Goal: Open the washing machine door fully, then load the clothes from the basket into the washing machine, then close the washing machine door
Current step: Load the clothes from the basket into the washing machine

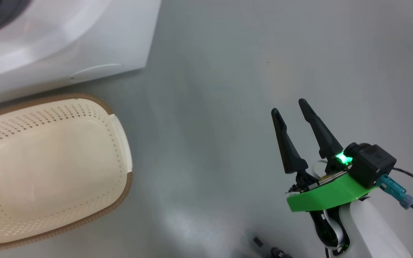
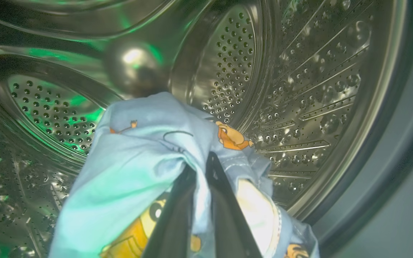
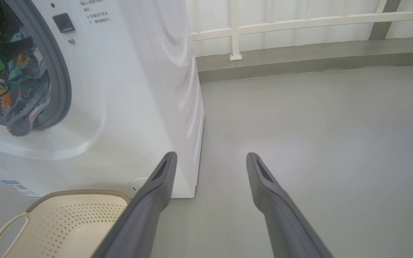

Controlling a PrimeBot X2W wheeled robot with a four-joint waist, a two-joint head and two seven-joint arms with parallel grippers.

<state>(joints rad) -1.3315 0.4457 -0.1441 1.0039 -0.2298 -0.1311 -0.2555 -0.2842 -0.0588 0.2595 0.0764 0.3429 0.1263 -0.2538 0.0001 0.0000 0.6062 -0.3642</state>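
Inside the steel drum (image 2: 299, 89) of the one washing machine (image 3: 138, 89), clamped one bunch of clothes (image 2: 138, 161) between the shut left jaws. Counted one basket (image 1: 20, 118) on the floor (image 1: 228, 71), just before the machine. Hung the right jaws wide apart, holding nothing, above the floor right of the basket, two fingers (image 1: 285, 143) pointing forward.

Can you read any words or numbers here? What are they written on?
No text reads clearly.
The small printed lines on the washing machine front: too small and blurred to read.
The blue label sticker low on it: too small to read.
The clothes: cartoon animals, no words seen.
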